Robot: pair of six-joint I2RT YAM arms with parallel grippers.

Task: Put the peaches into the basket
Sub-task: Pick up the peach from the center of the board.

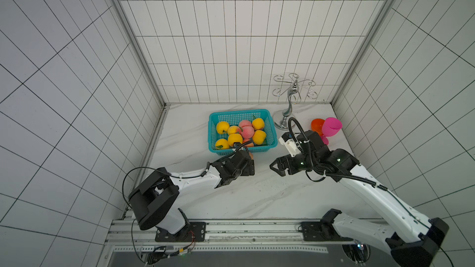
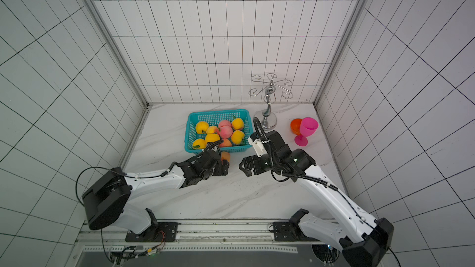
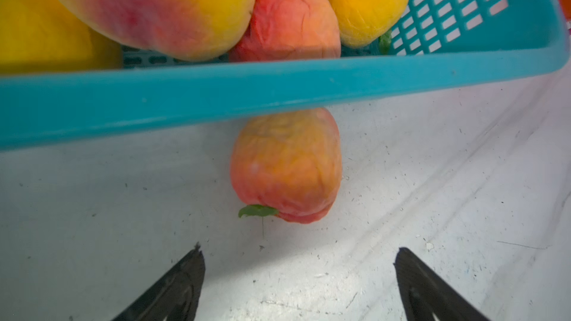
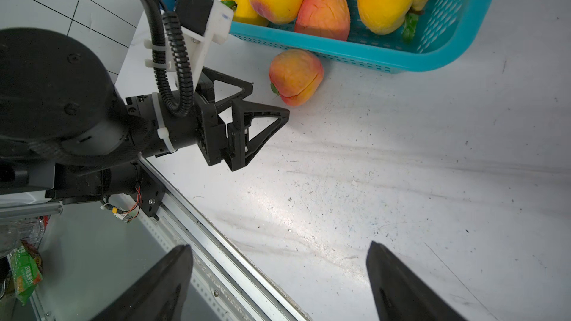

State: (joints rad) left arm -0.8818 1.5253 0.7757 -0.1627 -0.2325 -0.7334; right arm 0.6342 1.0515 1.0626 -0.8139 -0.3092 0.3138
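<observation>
I see one peach (image 3: 285, 168) tucked under the basket (image 3: 278, 94) rim — overhang covers its top; left gripper (image 3: 298, 254) spread just short, right gripper (image 4: 278, 248) spread, both empty.

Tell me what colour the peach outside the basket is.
The peach is orange blushing pink-red, clearest in the left wrist view.
</observation>
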